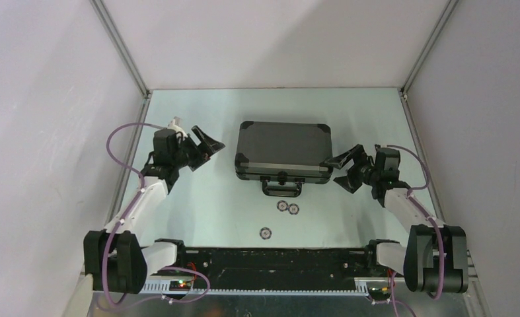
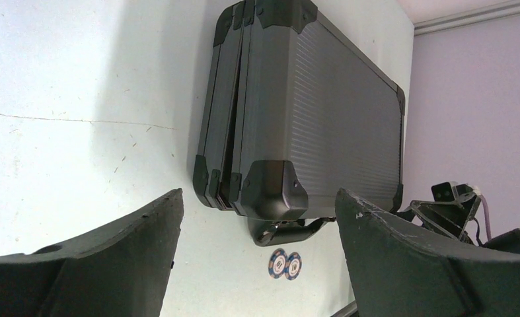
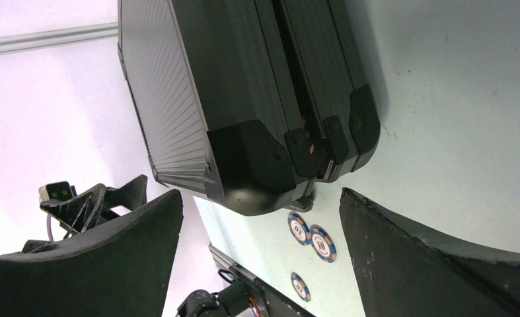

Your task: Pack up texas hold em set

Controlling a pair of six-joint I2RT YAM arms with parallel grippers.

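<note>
The black briefcase [image 1: 283, 152] lies slightly ajar in the middle of the table, handle [image 1: 282, 187] toward the arms. It fills the upper part of the left wrist view [image 2: 310, 112] and of the right wrist view [image 3: 244, 99]. Three loose blue-and-orange chips lie in front of it: two side by side [image 1: 288, 208] and one nearer [image 1: 265, 232]. My left gripper [image 1: 203, 149] is open and empty just left of the case. My right gripper [image 1: 339, 169] is open and empty at the case's right front corner. Cards, buttons and marker are out of view.
The pale table [image 1: 197, 205] is walled on the left, back and right. The black base rail [image 1: 270, 257] with both arm mounts runs along the near edge.
</note>
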